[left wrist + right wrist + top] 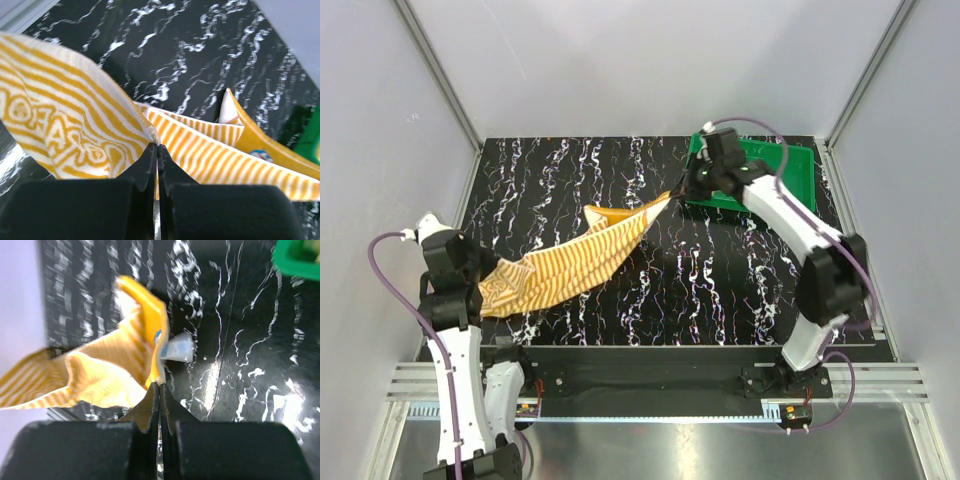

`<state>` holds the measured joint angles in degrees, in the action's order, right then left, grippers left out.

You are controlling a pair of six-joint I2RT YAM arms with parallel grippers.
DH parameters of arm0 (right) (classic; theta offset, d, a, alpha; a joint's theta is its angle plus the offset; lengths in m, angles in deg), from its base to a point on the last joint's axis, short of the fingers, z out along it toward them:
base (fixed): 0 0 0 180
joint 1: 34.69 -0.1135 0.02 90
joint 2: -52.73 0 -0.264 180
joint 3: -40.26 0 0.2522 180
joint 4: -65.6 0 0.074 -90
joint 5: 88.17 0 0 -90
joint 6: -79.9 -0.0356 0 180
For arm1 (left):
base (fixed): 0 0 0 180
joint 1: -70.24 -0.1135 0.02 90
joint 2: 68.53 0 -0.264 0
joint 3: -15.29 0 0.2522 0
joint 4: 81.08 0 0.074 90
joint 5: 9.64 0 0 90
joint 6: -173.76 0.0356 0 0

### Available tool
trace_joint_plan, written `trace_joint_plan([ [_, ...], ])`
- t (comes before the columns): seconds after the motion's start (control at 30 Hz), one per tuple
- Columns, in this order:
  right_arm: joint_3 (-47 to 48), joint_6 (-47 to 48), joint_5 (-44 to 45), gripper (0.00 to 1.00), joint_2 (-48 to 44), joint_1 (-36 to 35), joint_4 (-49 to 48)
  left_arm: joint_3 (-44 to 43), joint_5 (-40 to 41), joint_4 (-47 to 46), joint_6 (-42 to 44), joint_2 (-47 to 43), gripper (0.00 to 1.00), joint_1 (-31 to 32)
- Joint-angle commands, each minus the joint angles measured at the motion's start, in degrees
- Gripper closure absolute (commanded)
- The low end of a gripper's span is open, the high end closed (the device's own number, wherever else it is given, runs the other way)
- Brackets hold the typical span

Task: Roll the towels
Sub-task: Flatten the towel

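Note:
The striped orange-yellow and cream towel [575, 258] hangs stretched above the black marbled table between my two grippers. My left gripper [480, 290] is shut on its near left corner, seen in the left wrist view [158, 145] with the striped cloth [65, 115] spreading away. My right gripper [676, 195] is shut on the far right corner, seen in the right wrist view [160, 383] pinching the towel edge [115, 365] beside a white label [177, 348]. The plain bright yellow towel is not in view.
A green plastic tray [798, 172] stands at the back right of the table, partly behind my right arm; its corner shows in the right wrist view [295, 257]. White walls enclose the table on three sides.

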<state>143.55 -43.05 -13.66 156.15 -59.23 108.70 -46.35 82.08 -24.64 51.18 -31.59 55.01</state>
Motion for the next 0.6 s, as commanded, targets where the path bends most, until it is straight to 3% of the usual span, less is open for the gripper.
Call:
trace_joint_plan([
  [0.0,-4.10,-0.45,1.51,1.00,-8.66,2.55,0.10,-5.55,-6.37,-2.96,-0.12,2.33,1.00,-0.07],
  [0.17,-9.11,-0.71,1.25,1.00,-17.36,6.16,1.85,-10.38,-9.26,-3.56,-0.29,4.26,1.00,-0.07],
  [0.3,-6.84,-0.01,1.16,1.00,-19.92,9.15,4.49,-17.67,-16.82,-2.87,-0.38,13.04,1.00,0.46],
  [0.57,12.66,2.80,-2.61,1.00,-15.18,20.57,14.77,-42.27,-26.31,-0.93,1.29,31.06,1.00,3.18],
])
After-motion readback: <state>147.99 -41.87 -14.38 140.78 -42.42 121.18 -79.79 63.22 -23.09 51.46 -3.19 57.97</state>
